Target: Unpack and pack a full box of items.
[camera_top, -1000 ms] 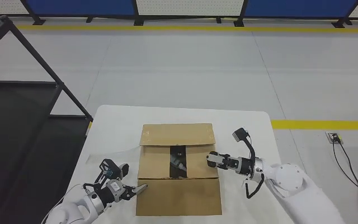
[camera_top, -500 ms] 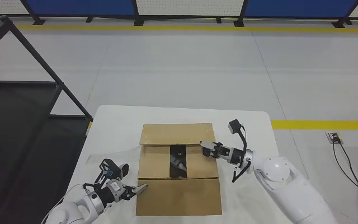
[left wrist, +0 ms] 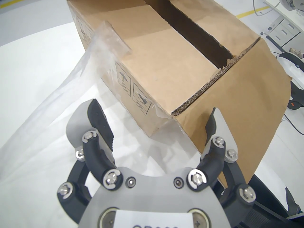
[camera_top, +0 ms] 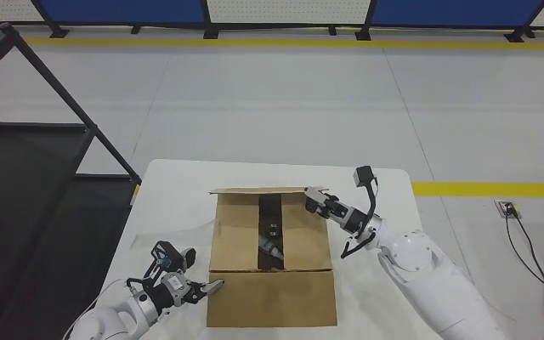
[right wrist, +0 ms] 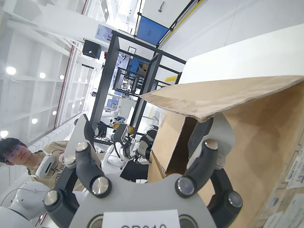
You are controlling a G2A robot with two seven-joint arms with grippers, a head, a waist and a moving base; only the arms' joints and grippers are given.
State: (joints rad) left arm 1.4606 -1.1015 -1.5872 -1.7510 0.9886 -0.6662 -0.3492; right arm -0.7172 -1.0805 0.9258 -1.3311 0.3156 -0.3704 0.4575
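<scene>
Flap on the far side of the box stands upright, its edge across the spread jaws of the right gripper. Left gripper, jaws also spread, sits at the near corner.

Dead ahead of the left gripper, between its spread fingers: a corner of the box, blocking. Off one finger, clear film over the table (loose, crinkled). Past that corner, a narrow slot between inner flaps. Against one finger of the right gripper, the raised flap; open air beside the other.
</scene>
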